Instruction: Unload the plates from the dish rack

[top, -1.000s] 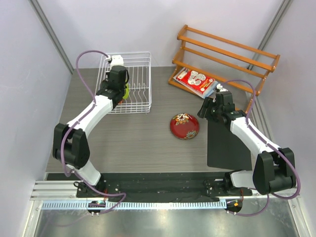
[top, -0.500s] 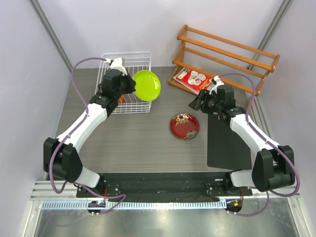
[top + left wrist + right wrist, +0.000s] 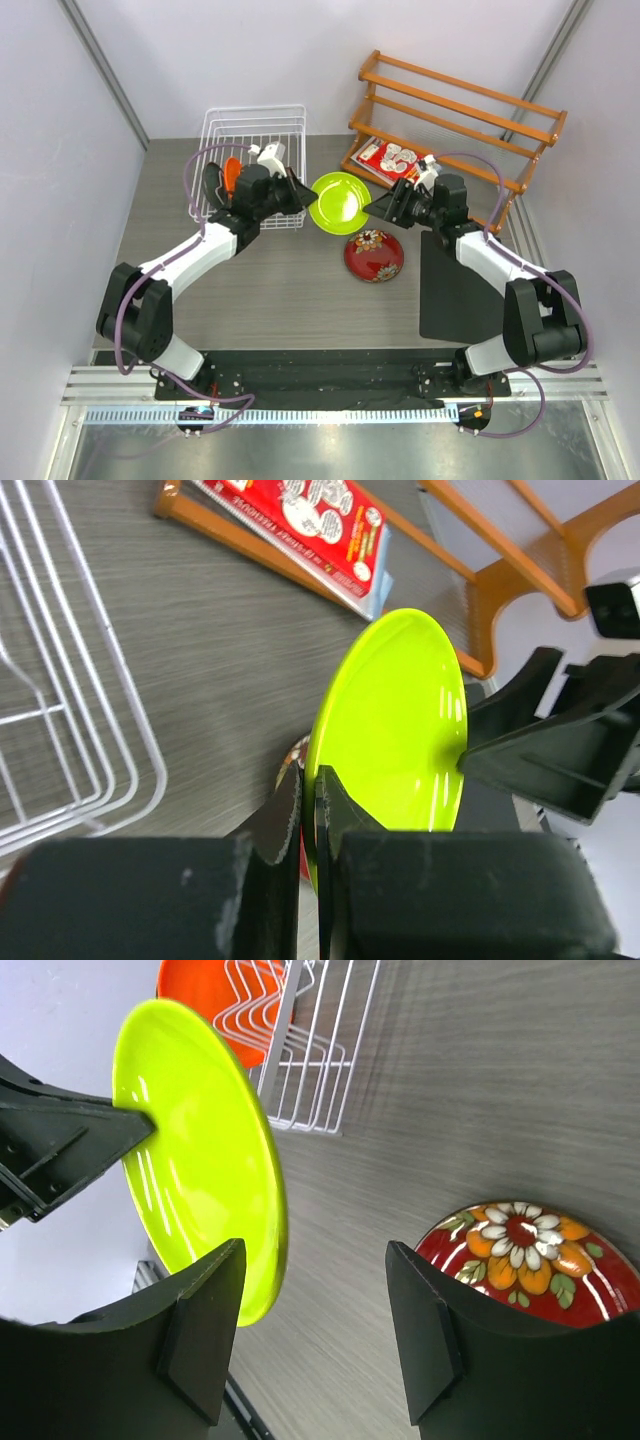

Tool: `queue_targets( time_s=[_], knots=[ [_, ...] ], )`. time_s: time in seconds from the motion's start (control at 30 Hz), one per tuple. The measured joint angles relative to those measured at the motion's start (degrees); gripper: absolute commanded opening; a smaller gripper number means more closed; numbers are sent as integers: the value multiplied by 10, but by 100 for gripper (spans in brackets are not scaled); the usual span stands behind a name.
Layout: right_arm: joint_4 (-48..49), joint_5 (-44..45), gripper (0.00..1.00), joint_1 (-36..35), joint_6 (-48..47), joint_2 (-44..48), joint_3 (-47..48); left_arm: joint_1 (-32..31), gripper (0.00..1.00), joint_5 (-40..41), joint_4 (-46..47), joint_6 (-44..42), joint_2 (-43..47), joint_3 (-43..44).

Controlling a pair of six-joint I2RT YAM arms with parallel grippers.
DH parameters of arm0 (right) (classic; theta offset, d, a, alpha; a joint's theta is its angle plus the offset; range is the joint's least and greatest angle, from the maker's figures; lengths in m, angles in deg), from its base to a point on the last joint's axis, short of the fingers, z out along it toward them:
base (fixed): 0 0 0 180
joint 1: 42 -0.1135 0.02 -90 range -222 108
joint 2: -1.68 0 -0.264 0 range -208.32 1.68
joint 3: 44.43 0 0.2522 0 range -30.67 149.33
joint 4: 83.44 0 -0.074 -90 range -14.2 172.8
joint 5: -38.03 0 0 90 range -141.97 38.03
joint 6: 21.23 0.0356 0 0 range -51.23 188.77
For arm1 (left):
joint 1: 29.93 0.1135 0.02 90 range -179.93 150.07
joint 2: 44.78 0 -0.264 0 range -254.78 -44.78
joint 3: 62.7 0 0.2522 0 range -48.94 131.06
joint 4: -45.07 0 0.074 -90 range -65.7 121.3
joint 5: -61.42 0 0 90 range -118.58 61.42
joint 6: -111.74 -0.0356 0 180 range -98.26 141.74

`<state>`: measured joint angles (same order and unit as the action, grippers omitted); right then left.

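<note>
My left gripper [image 3: 298,193] is shut on the rim of the lime green plate [image 3: 340,200], holding it nearly flat in the air right of the dish rack [image 3: 255,120]. In the left wrist view the fingers pinch the plate [image 3: 400,730] at my left gripper [image 3: 308,780]. My right gripper [image 3: 385,207] is open at the plate's opposite rim. In the right wrist view that rim [image 3: 200,1150] sits just inside my right gripper [image 3: 315,1250], near its left finger. The red floral plate [image 3: 374,255] lies flat on the table. An orange plate [image 3: 232,172] stands in the rack.
An orange wooden slatted shelf [image 3: 460,100] stands at the back right, with a red-and-white patterned pack [image 3: 395,162] on its lowest slat. A black mat [image 3: 460,290] lies on the right under my right arm. The rack's wire wall [image 3: 60,730] is close to my left gripper.
My left gripper has lifted the lime green plate out of the rack and carried it right. My right gripper has moved left to the plate's far rim.
</note>
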<state>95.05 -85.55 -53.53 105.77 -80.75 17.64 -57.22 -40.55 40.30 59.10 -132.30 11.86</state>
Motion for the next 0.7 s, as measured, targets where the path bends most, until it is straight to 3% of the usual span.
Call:
queue_targets(
  time_s=[0.2,0.33,0.4,0.43,0.5,0.53,0.57,0.63,0.67,0.7],
  knots=[
    [34,-27,56,0,23,-12,-11,-6,0,-10,31,16,-7,0],
    [59,-41,21,0,34,-20,-11,-12,0,-12,45,20,-13,0],
    [67,-46,11,0,38,-25,-11,-15,0,-12,45,23,-17,0],
    [68,-47,1,0,39,-26,-12,-16,0,-9,45,22,-19,0],
    [71,-46,1,1,47,-26,-13,-15,1,-10,45,22,-21,-3],
    [70,-43,1,2,49,-26,-13,-15,12,-12,45,21,-22,-3],
    [69,-40,1,2,50,-26,-14,-16,41,-11,45,20,-23,-3],
    [62,-28,1,1,44,-24,-16,-16,57,-10,43,13,-23,-3],
    [48,-12,1,0,35,-20,-16,-16,72,-9,42,12,-23,-3],
    [27,3,1,0,23,-16,-16,-16,78,-3,40,10,-23,-3]
  ],
)
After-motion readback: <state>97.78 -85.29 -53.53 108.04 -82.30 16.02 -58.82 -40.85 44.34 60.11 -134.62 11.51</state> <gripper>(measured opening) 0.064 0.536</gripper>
